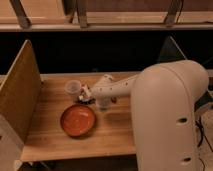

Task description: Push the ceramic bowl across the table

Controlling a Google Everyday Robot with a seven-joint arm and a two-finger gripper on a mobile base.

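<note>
The ceramic bowl is round, shallow and glossy orange-brown. It sits on the light wooden table, left of centre and near the front edge. My gripper is at the end of the white arm, low over the table just right of the bowl, toward its back, and well to the right of a small translucent white cup. I cannot tell if it touches the bowl.
A tall tan side panel stands along the table's left edge. A dark panel stands at the back right. My bulky white arm body covers the table's right side. A railing runs across the back.
</note>
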